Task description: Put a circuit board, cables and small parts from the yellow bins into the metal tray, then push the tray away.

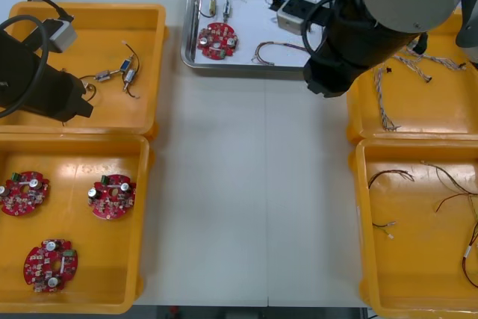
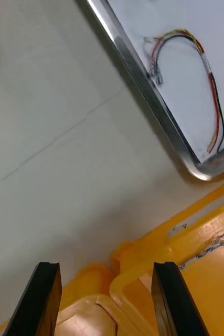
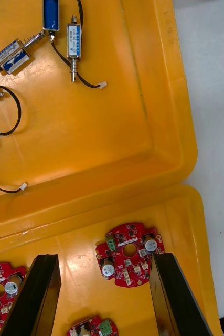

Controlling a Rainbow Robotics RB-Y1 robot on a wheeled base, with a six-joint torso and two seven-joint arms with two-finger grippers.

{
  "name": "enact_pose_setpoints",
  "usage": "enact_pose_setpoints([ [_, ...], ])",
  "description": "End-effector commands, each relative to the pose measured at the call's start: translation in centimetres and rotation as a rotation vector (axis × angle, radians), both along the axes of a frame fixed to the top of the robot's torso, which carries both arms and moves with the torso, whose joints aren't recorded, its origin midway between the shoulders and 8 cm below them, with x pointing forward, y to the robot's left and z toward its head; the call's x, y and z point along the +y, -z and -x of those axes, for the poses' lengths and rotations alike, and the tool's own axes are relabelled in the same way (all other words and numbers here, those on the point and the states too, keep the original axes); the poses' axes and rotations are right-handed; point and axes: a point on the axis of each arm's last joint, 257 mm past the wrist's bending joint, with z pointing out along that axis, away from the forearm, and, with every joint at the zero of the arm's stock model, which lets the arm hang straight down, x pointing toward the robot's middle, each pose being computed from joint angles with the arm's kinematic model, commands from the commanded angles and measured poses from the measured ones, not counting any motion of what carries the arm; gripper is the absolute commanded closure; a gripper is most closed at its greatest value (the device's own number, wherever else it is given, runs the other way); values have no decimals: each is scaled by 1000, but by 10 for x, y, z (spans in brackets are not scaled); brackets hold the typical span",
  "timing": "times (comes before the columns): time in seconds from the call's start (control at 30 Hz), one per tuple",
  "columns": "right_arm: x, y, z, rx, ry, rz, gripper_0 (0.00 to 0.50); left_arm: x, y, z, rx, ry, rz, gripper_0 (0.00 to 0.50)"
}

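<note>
The metal tray [image 1: 193,59] lies at the table's far middle. It holds a red circuit board [image 1: 217,40], small metal parts [image 1: 212,5] and a red and yellow cable [image 1: 272,51]. My right gripper [image 2: 107,294] is open and holds nothing. It hangs over bare table by the tray's near right corner [image 2: 198,170], where the cable [image 2: 203,58] shows again. My left gripper [image 3: 104,294] is open over the seam between the two left bins. A circuit board [image 3: 128,253] lies just beyond its fingertips.
The far left bin [image 1: 153,28] holds small metal parts [image 1: 127,71]. The near left bin [image 1: 142,222] holds three circuit boards. Twisted cables [image 1: 385,98] lie in the far right bin [image 1: 357,121], thin cables [image 1: 392,177] in the near right bin [image 1: 362,229].
</note>
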Motion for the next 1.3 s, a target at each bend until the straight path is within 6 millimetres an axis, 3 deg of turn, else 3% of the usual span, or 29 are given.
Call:
enact_pose_setpoints([
  [0.03, -43, -14, -3, 4, 179, -69, 0, 18, -12, 4, -29, -14, -37, 0],
  [0.5, -122, -1, 1, 76, 574, -282, 0, 18, -12, 4, -29, -14, -37, 0],
  [0.87, -184, 2, 9, 63, 752, -363, 0, 18, -12, 4, -29, -14, -37, 0],
  [1.3, -243, 22, 39, 46, 911, -383, 0, 18, -12, 4, -29, -14, -37, 0],
])
